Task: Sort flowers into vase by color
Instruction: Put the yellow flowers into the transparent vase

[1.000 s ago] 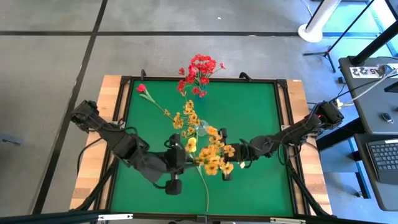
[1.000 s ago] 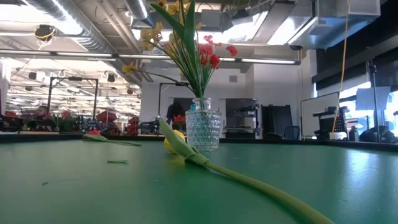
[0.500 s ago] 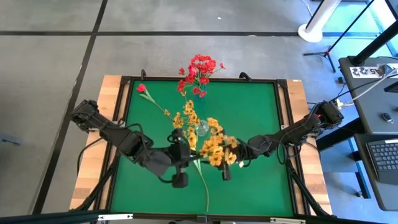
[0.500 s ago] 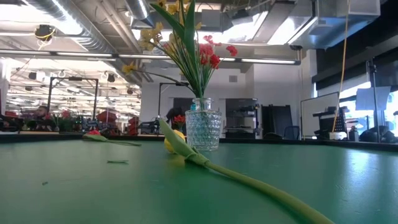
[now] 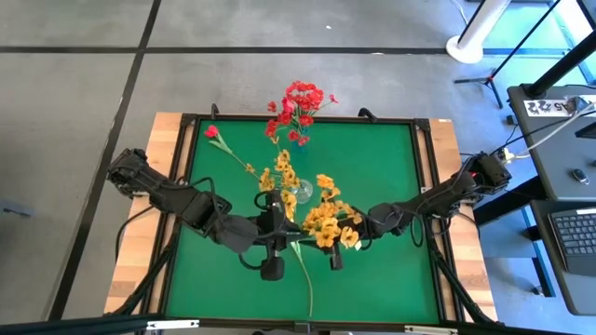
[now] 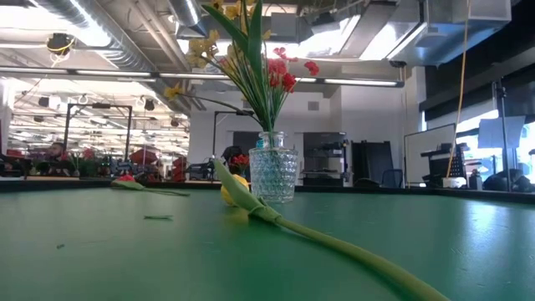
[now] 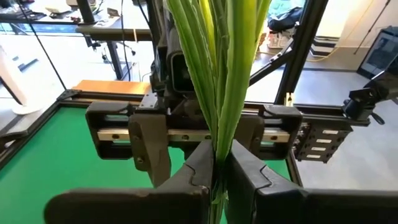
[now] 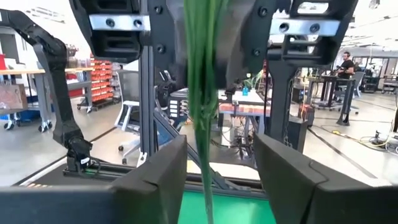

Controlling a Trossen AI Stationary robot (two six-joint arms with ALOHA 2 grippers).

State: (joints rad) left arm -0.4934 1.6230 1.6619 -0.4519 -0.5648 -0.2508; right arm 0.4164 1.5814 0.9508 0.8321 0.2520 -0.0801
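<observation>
**High view: both grippers meet at a yellow spray over mid-table**

High view, looking down, shows you the left gripper (image 5: 277, 226) and the right gripper (image 5: 346, 233) facing each other above the green mat (image 5: 382, 158), with a spray of yellow-orange blossoms (image 5: 328, 221) between them. A glass vase (image 5: 300, 194) sits just beyond, holding a yellow spray (image 5: 281, 174) and a red spray (image 5: 298, 107) that leans out over the table's far edge. A single red bloom (image 5: 212, 132) lies on the mat near the far left corner, its stem running toward the vase. Another long green stem (image 5: 305, 281) lies from the middle toward the near edge.

Low view gives you the vase (image 6: 273, 174) upright on the mat, green stems fanning out of it, red blossoms (image 6: 284, 73) and yellow ones (image 6: 199, 48) at the top. A yellow bloom (image 6: 234, 191) lies on the mat just beside the vase, and its thick stem (image 6: 334, 244) runs toward the camera. The red bloom (image 6: 127, 179) lies farther back to the left. Neither gripper shows here.

Left wrist view shows you the left gripper (image 7: 219, 180) pressed together on a bundle of green stems (image 7: 214, 68), pinching it. The right gripper faces it just behind.

Right wrist view shows you the right gripper's fingers (image 8: 292, 180) spread wide, the stems (image 8: 204, 93) passing between them without touching.
</observation>
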